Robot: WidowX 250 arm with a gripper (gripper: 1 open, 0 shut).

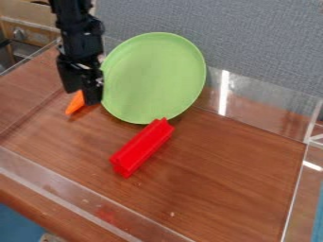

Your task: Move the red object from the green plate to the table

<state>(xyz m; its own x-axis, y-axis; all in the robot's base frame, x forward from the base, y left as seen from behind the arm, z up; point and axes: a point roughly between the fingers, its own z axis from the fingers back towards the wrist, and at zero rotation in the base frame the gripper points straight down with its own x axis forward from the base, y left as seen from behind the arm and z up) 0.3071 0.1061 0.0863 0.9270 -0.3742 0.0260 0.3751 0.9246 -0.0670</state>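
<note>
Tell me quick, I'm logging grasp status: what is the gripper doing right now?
Gripper: open, holding nothing, hanging over the orange carrot beside the round lime-green plate.

- You're looking at the gripper (79, 87) hanging open over the orange carrot (78, 103), left of the green plate (154, 76).
- The red object (142, 146) is lying on the table (228, 180), just touching the plate's lower rim.

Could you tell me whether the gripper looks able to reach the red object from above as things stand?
Probably yes. The red object lies on the table, just off the green plate, with nothing over it. The open gripper hangs above the carrot.
</note>
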